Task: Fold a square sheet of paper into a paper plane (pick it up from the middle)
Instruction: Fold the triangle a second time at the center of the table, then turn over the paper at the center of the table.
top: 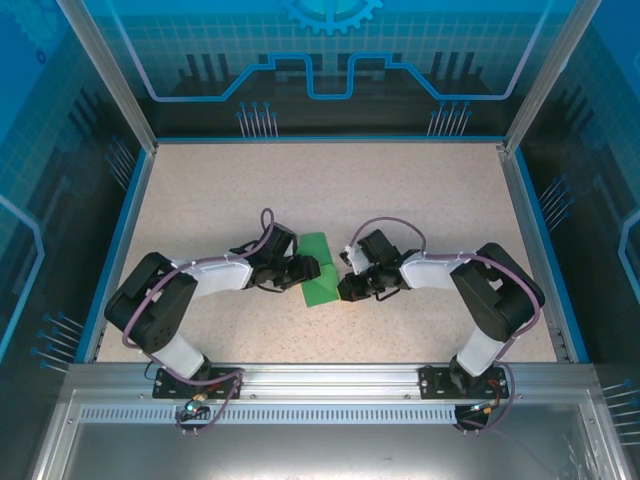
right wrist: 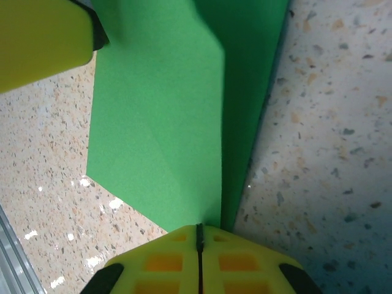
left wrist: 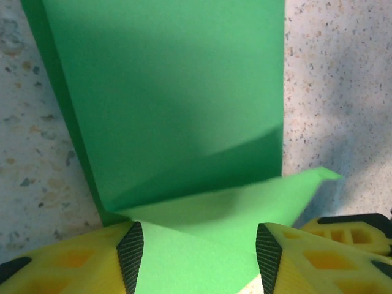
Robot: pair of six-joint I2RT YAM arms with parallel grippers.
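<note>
Near edge: both arm bases bolted to the aluminium rail, arms bent inward so the wrists meet mid-surface. Left end effector comes in from the left and sits low over the near-left part of the square sheet of paper. In its wrist view the jaws are spread, the black pads well apart with green paper lying between them, touching neither pad that I can make out. A flap of the sheet stands lifted just ahead of those pads, with one pointed corner sticking out to the right. Right end effector reaches in from the right, tips at the sheet's right edge. In its wrist view the yellow fingers are pressed together with only a thin seam between them, and the raised fold of the paper runs straight into the tips, so it is pinching the sheet there. The sheet is partly folded, one side flat on the speckled surface, the other tilted up and lighter in shade. It lies at the centre of the surface, between the two wrists. Beyond it is bare surface up to the blue enclosure panels.
</note>
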